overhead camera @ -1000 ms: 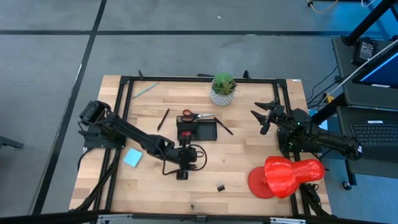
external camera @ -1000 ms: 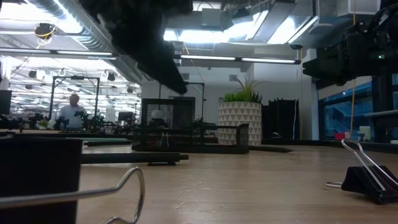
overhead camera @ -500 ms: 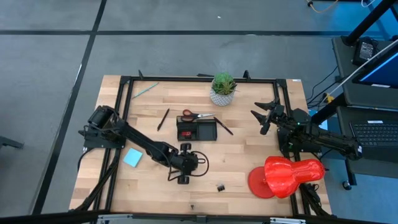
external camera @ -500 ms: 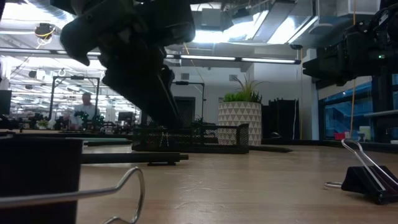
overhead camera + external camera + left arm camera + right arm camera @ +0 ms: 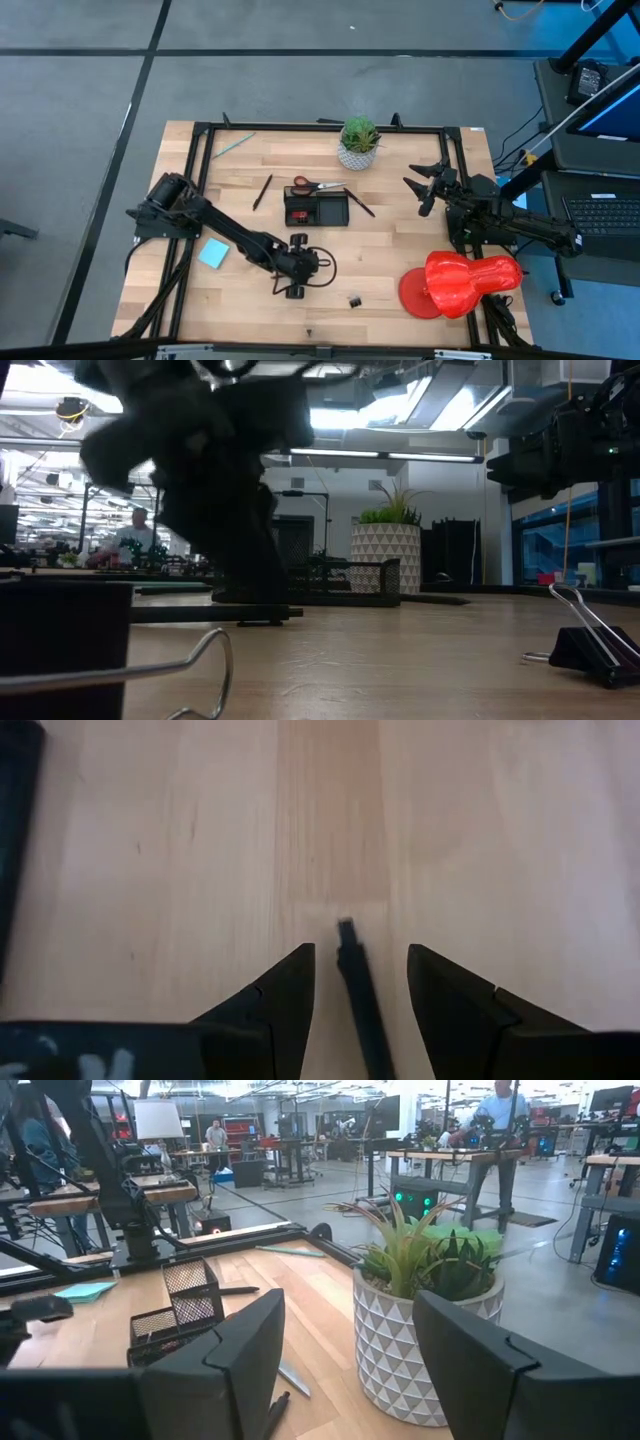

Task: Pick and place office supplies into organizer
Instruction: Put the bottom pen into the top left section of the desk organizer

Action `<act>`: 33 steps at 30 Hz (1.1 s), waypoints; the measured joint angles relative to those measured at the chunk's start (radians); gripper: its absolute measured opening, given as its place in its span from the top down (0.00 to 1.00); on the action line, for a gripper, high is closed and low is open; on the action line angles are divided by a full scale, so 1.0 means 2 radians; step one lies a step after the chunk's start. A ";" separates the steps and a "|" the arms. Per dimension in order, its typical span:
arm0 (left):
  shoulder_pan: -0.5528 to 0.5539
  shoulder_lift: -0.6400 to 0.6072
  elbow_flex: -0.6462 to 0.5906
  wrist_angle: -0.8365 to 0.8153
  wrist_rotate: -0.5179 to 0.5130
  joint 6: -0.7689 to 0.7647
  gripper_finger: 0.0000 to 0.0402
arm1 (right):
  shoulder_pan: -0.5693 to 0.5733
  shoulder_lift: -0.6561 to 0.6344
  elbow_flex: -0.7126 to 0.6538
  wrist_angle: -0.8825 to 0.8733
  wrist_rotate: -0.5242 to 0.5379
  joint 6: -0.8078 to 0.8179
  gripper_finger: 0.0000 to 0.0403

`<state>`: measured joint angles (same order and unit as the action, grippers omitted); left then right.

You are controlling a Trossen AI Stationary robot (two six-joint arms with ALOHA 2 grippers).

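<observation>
Basically light wood table (image 5: 400, 255) in black frame, grey floor around, open lab with benches and a person (image 5: 128, 540) behind. Left gripper (image 5: 296, 287) low over table's near-middle, fingers (image 5: 280, 1005) apart straddling a thin dark pen (image 5: 358, 995) lying on wood. Organizer (image 5: 316, 209) at table centre, red-handled scissors (image 5: 310, 186) touching its far edge. Right gripper (image 5: 424, 189) waits at right side, fingers apart, facing potted plant (image 5: 425, 1305). Blue notepad (image 5: 213, 253) left.
</observation>
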<state>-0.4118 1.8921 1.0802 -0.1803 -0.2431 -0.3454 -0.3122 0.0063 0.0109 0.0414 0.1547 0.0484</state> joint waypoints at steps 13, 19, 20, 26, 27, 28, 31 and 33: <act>0.001 0.020 0.000 0.003 0.004 -0.006 0.67 | 0.000 0.000 0.000 0.000 0.000 0.000 0.44; 0.001 0.020 0.001 0.001 0.007 -0.004 0.77 | 0.000 0.000 0.000 0.000 0.000 0.000 0.44; 0.001 0.020 0.001 0.001 0.006 -0.003 0.79 | 0.000 0.000 0.000 0.000 0.000 0.000 0.44; 0.001 0.020 0.001 0.000 0.005 0.015 0.88 | 0.000 0.000 0.000 0.000 0.000 0.000 0.44; 0.001 0.020 0.001 0.000 0.005 0.018 0.90 | 0.000 0.000 0.000 0.000 0.000 0.000 0.44; 0.001 0.020 0.001 -0.001 0.004 0.023 0.91 | 0.000 0.000 0.000 0.000 0.000 0.000 0.44; 0.001 0.020 0.001 -0.001 0.002 0.028 0.93 | 0.000 0.000 0.000 0.000 0.000 0.000 0.44; 0.001 0.019 0.001 -0.001 0.002 0.028 0.93 | 0.000 0.000 0.000 0.000 0.000 0.000 0.44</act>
<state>-0.4103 1.9297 1.0813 -0.1825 -0.2390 -0.2897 -0.3120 0.0063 0.0109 0.0416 0.1546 0.0489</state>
